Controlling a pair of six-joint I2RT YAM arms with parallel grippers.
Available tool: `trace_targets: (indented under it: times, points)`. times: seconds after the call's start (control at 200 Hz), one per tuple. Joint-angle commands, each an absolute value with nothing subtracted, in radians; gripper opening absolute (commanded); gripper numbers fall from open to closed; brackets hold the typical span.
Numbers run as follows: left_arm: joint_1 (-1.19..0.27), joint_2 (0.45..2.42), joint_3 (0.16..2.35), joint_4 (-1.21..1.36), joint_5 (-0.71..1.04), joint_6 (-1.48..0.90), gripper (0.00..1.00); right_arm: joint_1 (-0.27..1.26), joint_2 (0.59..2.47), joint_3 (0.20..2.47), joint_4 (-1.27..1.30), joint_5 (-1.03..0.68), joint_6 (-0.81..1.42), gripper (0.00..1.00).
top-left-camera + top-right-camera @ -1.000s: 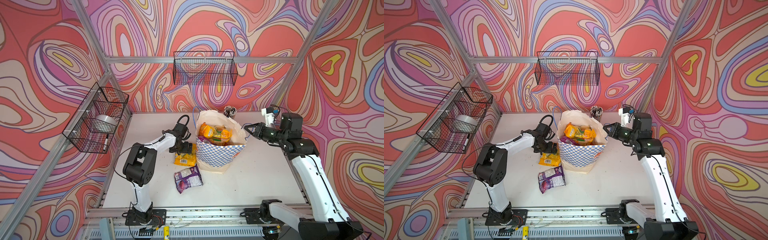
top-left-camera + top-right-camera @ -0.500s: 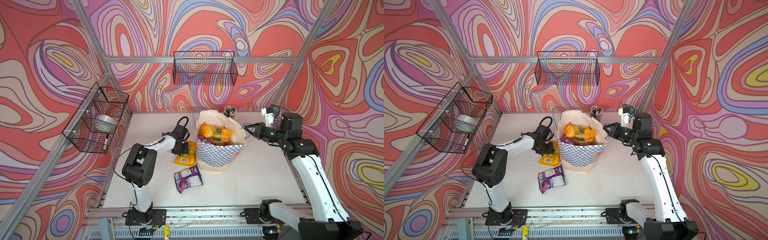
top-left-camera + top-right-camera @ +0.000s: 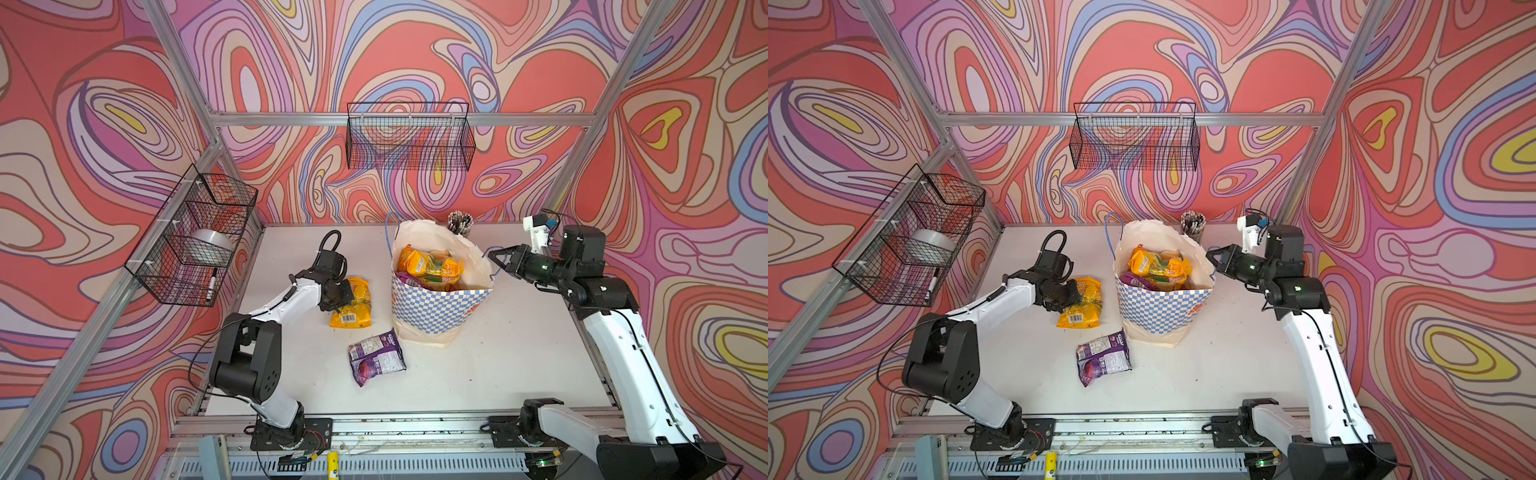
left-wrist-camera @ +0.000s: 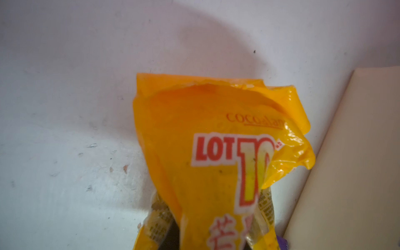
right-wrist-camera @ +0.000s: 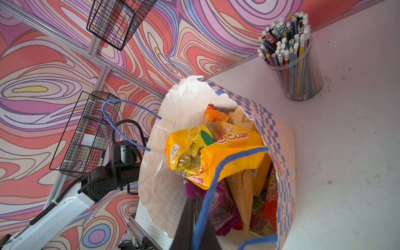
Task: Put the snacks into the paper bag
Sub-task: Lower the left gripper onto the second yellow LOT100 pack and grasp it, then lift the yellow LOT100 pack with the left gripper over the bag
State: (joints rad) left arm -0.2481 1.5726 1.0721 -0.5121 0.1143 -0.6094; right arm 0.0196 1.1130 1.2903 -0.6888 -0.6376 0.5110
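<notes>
Yellow packet (image 4: 205, 162) cut by frame edge (lower snacks (image 5: 223, 207) in paper bag (image 5: 164, 194) buried).

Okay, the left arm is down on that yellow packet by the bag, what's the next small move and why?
Probably lift the left hand straight up. It looks closed on the yellow packet, which lies on the table beside the paper bag, and the right hand holds the blue cord handle, keeping the mouth open for the drop.

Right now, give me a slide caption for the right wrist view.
Right gripper pinches the blue cord handle, steadying the paper bag packed with yellow, purple and orange snacks.
</notes>
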Motion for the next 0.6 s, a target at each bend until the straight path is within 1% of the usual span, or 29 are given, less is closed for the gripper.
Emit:
trace_targets:
  times: [0.0,0.18,0.396,0.596]
  points:
    - [-0.211,1.452,1.08,-0.529,0.127,-0.635,0.17,0.025,1.103,1.313,-0.69,-0.647,0.511,0.0]
    - [-0.152,1.302,1.135,-0.608,0.127,-0.61,0.16,0.025,1.109,1.323,-0.687,-0.651,0.509,0.0]
    - [-0.15,1.157,1.343,-0.678,0.114,-0.56,0.15,0.025,1.11,1.327,-0.688,-0.653,0.505,0.0]
    - [-0.175,1.13,1.551,-0.648,0.202,-0.539,0.13,0.025,1.108,1.315,-0.676,-0.659,0.513,0.0]
